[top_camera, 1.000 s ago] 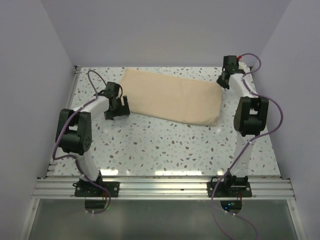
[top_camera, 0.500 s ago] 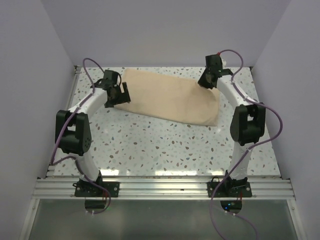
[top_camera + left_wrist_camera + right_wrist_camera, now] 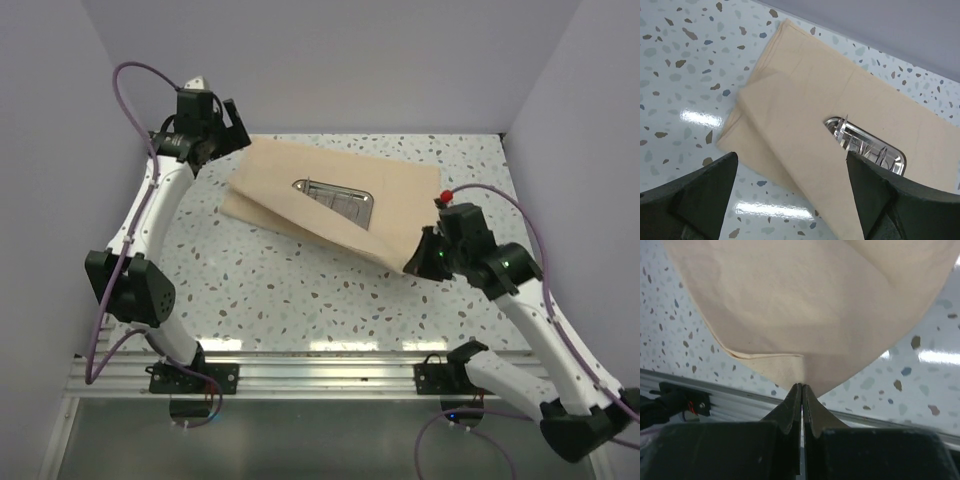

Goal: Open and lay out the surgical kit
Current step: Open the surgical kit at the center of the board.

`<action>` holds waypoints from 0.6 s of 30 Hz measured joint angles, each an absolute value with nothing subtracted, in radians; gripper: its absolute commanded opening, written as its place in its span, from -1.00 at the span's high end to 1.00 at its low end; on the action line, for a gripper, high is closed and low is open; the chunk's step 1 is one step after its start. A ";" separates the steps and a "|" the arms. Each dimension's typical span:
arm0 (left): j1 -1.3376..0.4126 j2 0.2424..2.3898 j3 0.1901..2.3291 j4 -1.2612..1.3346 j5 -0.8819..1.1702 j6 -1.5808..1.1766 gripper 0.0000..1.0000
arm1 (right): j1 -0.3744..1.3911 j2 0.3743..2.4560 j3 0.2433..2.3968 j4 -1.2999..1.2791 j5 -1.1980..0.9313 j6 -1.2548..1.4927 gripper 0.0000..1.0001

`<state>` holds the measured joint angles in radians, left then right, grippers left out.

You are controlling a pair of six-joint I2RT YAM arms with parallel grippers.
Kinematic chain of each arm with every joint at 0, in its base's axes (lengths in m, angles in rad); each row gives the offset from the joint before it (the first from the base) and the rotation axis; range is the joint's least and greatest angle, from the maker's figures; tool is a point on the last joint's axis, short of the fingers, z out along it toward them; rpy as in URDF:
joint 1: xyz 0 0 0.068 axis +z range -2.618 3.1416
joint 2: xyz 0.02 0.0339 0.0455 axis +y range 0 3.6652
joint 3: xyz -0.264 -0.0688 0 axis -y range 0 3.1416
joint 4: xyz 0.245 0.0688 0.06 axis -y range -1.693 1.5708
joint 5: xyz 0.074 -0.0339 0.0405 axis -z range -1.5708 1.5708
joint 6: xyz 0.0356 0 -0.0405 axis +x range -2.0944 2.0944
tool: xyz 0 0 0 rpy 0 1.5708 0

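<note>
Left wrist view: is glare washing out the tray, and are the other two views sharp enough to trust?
Left wrist: tray glints but its rim reads clearly; lamp glare sits only on the table. Right wrist: cloth is evenly lit, the right claw a dark near silhouette, glare on the table at right. Top external: even light, soft shadows, no blur.

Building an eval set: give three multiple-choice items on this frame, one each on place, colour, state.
1. Where is the steel tray relative to the cloth wrap? A) beside it B) in a gap in its middle C) under its near corner
2. Cloth wrap's colour? A) tan B) green C) blue
3. The right hand is: A) open B) shut on the cloth wrap's corner C) shut on the steel tray
Answers: 1 B, cloth surrounds it; 2 A, tan in every view; 3 B, it pinches the corner.
</note>
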<state>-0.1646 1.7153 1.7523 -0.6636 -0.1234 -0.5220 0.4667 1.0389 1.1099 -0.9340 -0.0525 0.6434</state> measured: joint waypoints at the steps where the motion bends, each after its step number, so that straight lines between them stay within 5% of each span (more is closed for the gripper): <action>1: -0.165 1.699 1.752 -0.669 -0.126 -0.534 -0.88 | 0.464 0.976 1.086 -0.973 -0.052 0.643 1.00; 5: -0.165 1.608 1.669 -0.662 -0.136 -0.568 -0.88 | 0.464 0.822 0.983 -1.135 -0.076 0.643 1.00; 8: -0.165 1.525 1.564 -0.662 -0.144 -0.589 -0.88 | 0.464 0.795 0.900 -1.219 -0.105 0.641 0.67; 9: -0.165 1.502 1.534 -0.660 -0.147 -0.592 -0.88 | 0.464 0.791 0.875 -1.235 -0.117 0.636 -0.16; 11: -0.165 1.464 1.484 -0.661 -0.154 -0.595 -0.88 | 0.464 0.780 0.839 -1.271 -0.133 0.629 -0.82; 12: -0.165 1.442 1.452 -0.660 -0.157 -0.595 -0.88 | 0.464 0.770 0.828 -1.289 -0.136 0.626 -0.97; 18: -0.165 1.348 1.301 -0.654 -0.165 -0.602 -0.88 | 0.465 0.758 0.873 -1.342 -0.114 0.611 -0.97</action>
